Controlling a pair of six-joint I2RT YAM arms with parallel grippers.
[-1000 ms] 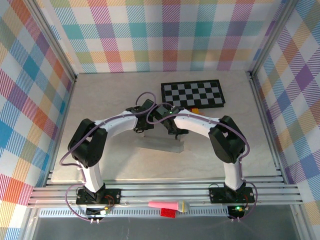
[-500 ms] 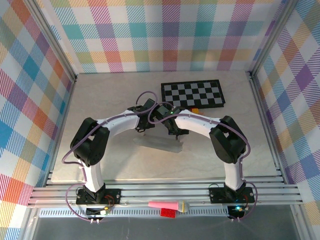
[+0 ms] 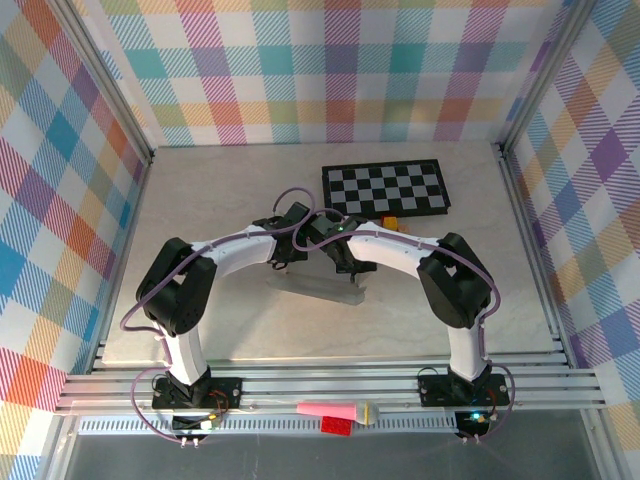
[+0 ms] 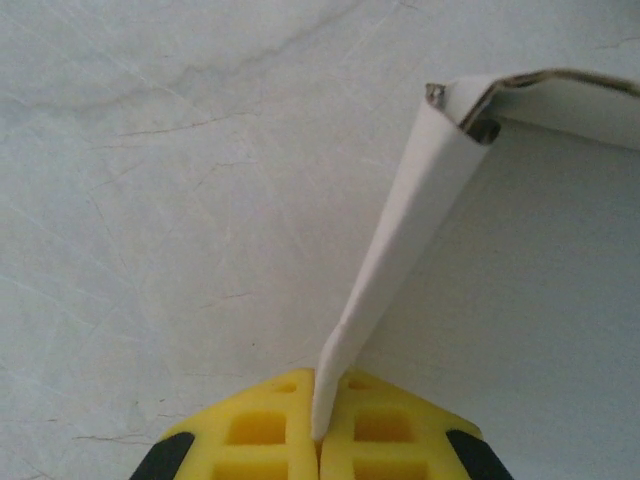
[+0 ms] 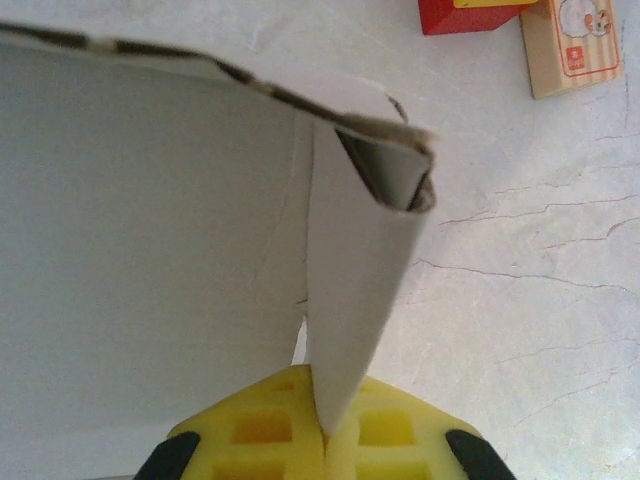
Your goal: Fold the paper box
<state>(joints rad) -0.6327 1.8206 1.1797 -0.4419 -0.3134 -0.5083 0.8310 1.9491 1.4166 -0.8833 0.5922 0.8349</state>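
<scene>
The paper box [image 3: 318, 284] is pale thin cardboard lying in the middle of the table, under both wrists. My left gripper [image 4: 320, 438] is shut on a narrow folded flap of the paper box [image 4: 420, 190] that rises away from its yellow fingers [image 4: 250, 440]. My right gripper [image 5: 325, 432] is shut on a wider flap of the paper box [image 5: 355, 270], with a large panel spreading to its left. From above, the left gripper [image 3: 285, 250] and right gripper [image 3: 350, 262] sit close together over the box's far edge.
A black-and-white checkerboard mat [image 3: 385, 187] lies at the back right. A red block [image 5: 470, 14] and a wooden block [image 5: 572, 46] sit just beyond the right gripper. A pink tool [image 3: 335, 411] rests on the front rail. Plaid walls enclose the table.
Both arms stay almost still over the box. The right wrist has shifted slightly, and the box's near edge looks a little lower and flatter than before.
</scene>
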